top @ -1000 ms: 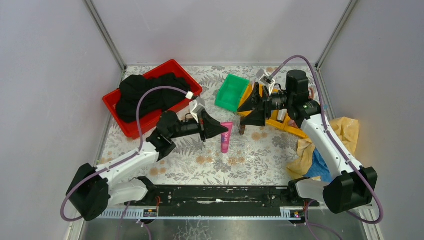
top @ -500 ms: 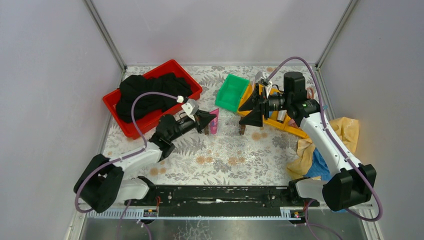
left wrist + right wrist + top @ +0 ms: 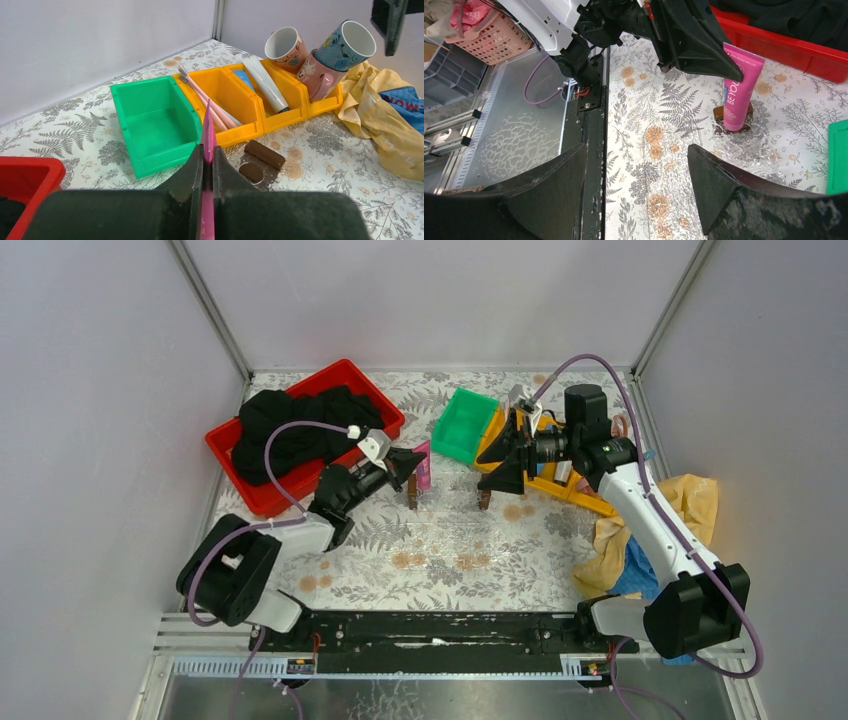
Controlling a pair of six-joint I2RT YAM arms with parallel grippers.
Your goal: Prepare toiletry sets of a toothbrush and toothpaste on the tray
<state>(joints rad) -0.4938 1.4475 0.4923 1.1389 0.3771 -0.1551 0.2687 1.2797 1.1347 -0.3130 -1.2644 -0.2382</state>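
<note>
My left gripper [image 3: 416, 474] is shut on the magenta-pink toothpaste tube [image 3: 424, 460], holding it upright above the table, just over a dark brown block [image 3: 730, 126]. In the left wrist view the tube [image 3: 208, 125] is pinched edge-on between the fingers. Pale pink toothbrushes [image 3: 209, 102], a white tube [image 3: 265, 82] and a blue tube [image 3: 243, 77] lie in the yellow bins [image 3: 295, 107]. Three mugs [image 3: 350, 45] rest on the bins' far end. My right gripper [image 3: 497, 462] hovers open and empty by the yellow bins; its view shows the held tube [image 3: 739, 92].
A red tray [image 3: 372, 380] holds a black cloth [image 3: 295, 430] at the back left. An empty green bin [image 3: 465, 425] stands beside the yellow bins. Brown blocks [image 3: 264, 154] lie in front of the bins. Yellow and blue cloths [image 3: 655, 530] lie at the right.
My left gripper has carried the magenta tube left and toward the back, ending with it upright near the green bin. The right arm has hardly moved.
</note>
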